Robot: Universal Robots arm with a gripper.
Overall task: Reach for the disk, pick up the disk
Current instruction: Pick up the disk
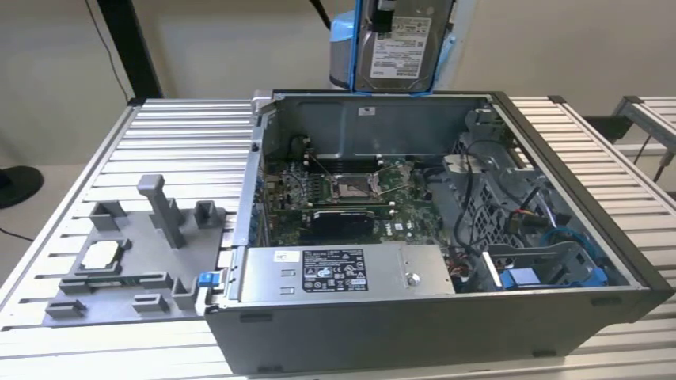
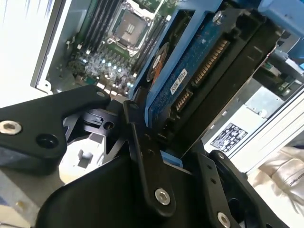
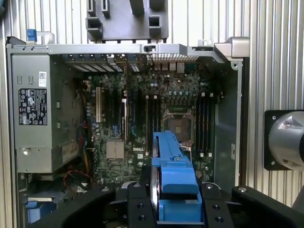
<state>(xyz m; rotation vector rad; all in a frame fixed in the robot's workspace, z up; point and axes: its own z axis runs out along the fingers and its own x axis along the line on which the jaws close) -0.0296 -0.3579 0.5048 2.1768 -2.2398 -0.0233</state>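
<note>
Silver-grey disk (image 1: 396, 57) with white label and blue rails; black end effector (image 3: 173, 209); grey computer case (image 1: 423, 324).

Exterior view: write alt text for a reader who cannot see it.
A disk in blue rails hangs label-out in the claw, lifted above the rear wall of an open computer case. Inside the case lie a motherboard and a power supply. A grey fixture sits on the slatted table at the exterior view's left.

The gripper (image 2: 156, 142) is built of matte black linkage bars pinned by silver screws; a light blue arm segment (image 1: 343, 47) is seen, perhaps rounded.
</note>
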